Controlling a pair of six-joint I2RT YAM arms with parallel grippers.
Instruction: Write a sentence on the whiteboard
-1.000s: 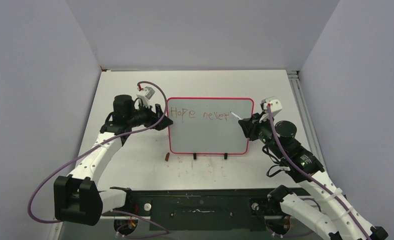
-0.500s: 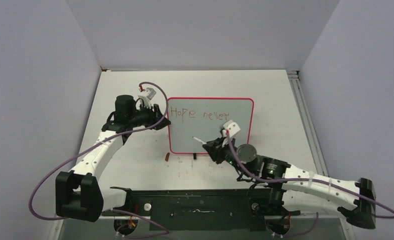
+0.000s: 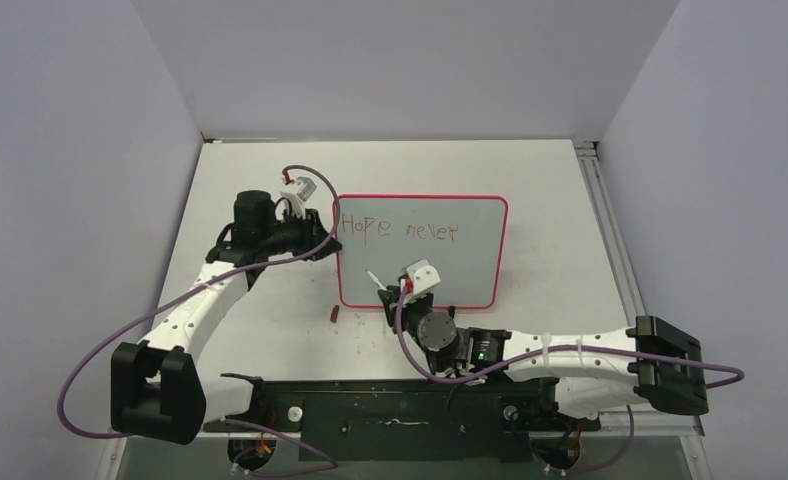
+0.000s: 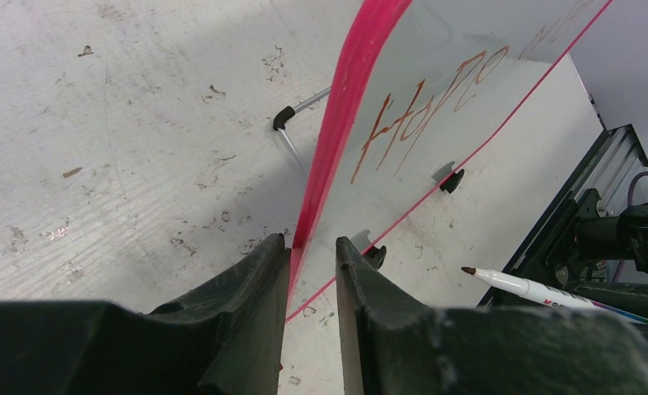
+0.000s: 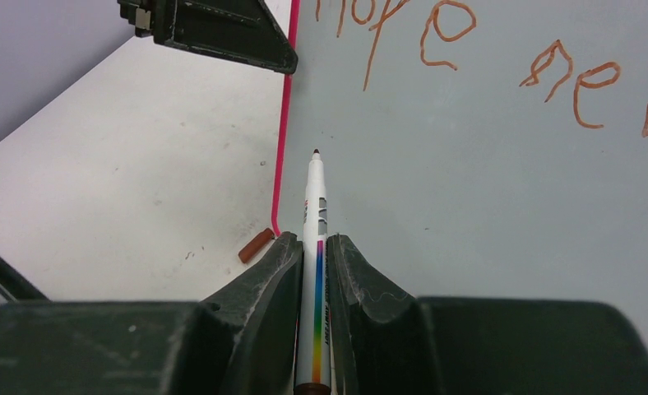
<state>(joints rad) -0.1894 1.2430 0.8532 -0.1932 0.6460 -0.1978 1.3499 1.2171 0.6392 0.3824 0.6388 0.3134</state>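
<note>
The whiteboard (image 3: 440,265) stands upright on small black feet, pink-framed. Its top line reads "Hope never" (image 3: 398,230) in reddish-brown letters, also seen in the right wrist view (image 5: 436,37). My left gripper (image 3: 325,236) straddles the board's left edge (image 4: 337,123). The frame touches one finger, and a narrow gap shows at the other. My right gripper (image 5: 317,247) is shut on a white marker (image 5: 315,206) with a rainbow stripe. Its brown tip points at the blank lower left of the board (image 5: 485,181), and whether it touches is unclear.
A brown marker cap (image 3: 335,313) lies on the table by the board's lower left corner. The right arm (image 3: 530,350) stretches low across the front of the board. A black rail (image 3: 400,405) runs along the near edge between the arm bases.
The right arm swung from the board's right end, after "never", down to its lower left, carrying the marker. The left jaws narrowed around the board's edge.
</note>
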